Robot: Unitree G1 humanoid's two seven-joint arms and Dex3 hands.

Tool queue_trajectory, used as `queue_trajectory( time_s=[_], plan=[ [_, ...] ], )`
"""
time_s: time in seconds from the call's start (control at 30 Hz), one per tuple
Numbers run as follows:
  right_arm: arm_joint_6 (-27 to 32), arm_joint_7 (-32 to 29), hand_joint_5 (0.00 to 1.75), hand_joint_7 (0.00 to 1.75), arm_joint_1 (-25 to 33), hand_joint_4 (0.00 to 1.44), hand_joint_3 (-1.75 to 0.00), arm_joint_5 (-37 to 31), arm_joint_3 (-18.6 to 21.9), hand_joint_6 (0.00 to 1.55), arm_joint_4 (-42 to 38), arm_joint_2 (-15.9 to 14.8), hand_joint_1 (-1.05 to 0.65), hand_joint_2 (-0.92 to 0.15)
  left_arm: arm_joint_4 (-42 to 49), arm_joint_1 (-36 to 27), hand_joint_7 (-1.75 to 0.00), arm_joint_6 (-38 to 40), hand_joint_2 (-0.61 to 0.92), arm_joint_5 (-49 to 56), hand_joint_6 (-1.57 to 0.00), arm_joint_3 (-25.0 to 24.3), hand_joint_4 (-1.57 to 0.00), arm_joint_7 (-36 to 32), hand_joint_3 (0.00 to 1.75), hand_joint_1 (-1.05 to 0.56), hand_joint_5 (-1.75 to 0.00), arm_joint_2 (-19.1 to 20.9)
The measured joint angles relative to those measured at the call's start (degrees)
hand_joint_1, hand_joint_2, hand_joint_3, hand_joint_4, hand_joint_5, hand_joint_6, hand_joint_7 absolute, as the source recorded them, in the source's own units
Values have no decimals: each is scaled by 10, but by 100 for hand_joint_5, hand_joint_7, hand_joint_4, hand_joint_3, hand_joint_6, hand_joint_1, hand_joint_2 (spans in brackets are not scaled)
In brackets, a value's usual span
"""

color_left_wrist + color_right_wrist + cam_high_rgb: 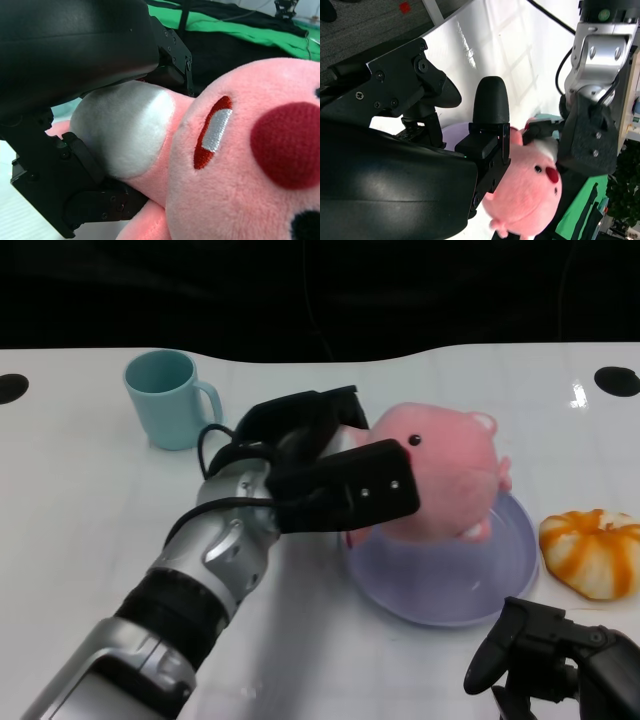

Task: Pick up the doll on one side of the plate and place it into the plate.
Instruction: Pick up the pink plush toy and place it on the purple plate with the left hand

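My left hand (320,465) grips a pink plush doll (445,475) from its left side and holds it over the lavender plate (500,575). The doll's underside looks to be at or just above the plate's far left part; I cannot tell if it touches. In the left wrist view the doll (240,165) fills the picture, its white belly patch pressed between my black fingers (60,190). My right hand (560,655) hovers near the table's front edge, below the plate, holding nothing, fingers apart. The right wrist view shows the doll (530,192) and the left hand (587,140) beyond my own fingers (490,105).
A teal mug (168,398) stands at the back left. An orange and white striped plush pumpkin (592,552) lies just right of the plate. Black round marks sit at the table's far left and far right edges.
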State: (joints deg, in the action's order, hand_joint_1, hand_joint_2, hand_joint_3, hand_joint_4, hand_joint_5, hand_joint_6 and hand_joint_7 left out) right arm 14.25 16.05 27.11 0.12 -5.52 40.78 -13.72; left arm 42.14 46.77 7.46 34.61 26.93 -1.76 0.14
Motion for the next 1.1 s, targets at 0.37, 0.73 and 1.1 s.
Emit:
queue_trajectory(
  time_s=[0.37, 0.73, 1.1],
  plan=[
    [-1, -2, 172, 149, 6, 62, -112, -1, -9, 54, 9, 0, -1, -62, 132, 65, -97, 2, 73, 6, -80, 20, -82, -1, 59, -30, -175, -71],
    [-2, -7, 172, 149, 8, 64, -118, -1, -12, 56, 10, 0, -2, -58, 166, 78, -2, -32, 92, -20, -46, 16, -26, 52, 18, -47, -99, -79],
    [-2, -7, 172, 148, 8, 64, -118, -1, -10, 56, 11, 0, -2, -57, 119, 74, 0, -52, 92, 10, 0, 58, 0, 94, 48, -105, 0, -46]
  ],
)
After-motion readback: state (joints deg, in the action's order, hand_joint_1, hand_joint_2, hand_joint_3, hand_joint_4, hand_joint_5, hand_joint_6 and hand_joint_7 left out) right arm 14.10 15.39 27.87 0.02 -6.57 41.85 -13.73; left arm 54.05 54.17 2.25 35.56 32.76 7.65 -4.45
